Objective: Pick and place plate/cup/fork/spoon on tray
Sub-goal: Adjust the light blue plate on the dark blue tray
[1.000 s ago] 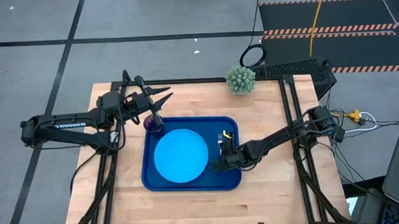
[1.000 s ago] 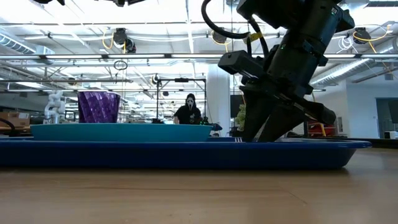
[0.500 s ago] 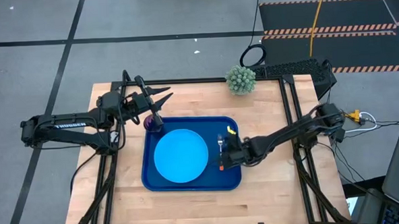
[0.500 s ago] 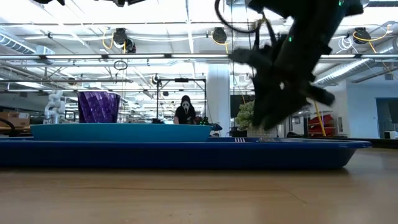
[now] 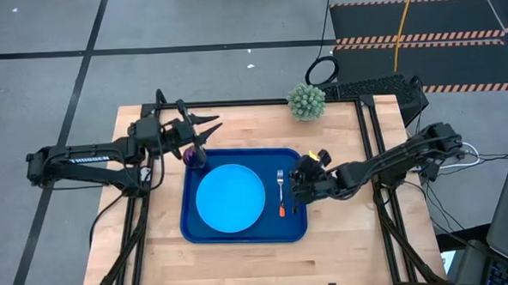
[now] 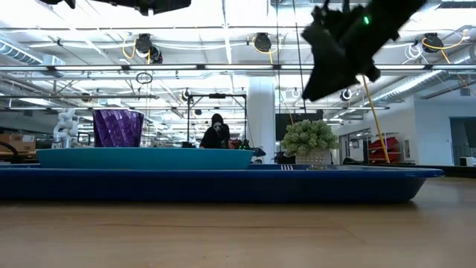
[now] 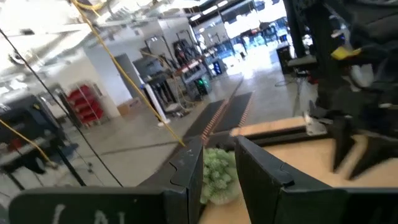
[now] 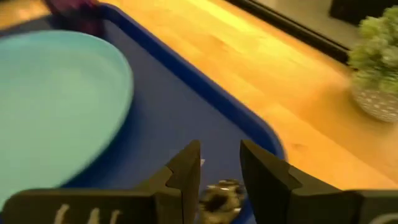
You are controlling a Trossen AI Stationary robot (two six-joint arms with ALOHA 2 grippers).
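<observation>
The dark blue tray lies mid-table with the light-blue plate flat on it. The fork lies flat on the tray right of the plate, orange handle toward the near edge; its tines show left of my right gripper. That gripper hangs open above the tray's right rim, touching nothing. The purple cup stands upright at the tray's far left corner. My left gripper is open, level, in the air just beyond the cup. The spoon lies on the tray under my right gripper.
A small potted plant stands at the table's far edge, right of centre. Bare wood lies near the front edge and to the tray's right and left. A person shows in the room behind the table.
My right gripper has risen off the tray and drawn back toward the table's right edge, rolling its wrist as it went. The fork, which it stood over a second ago, now lies uncovered on the tray beside the plate.
</observation>
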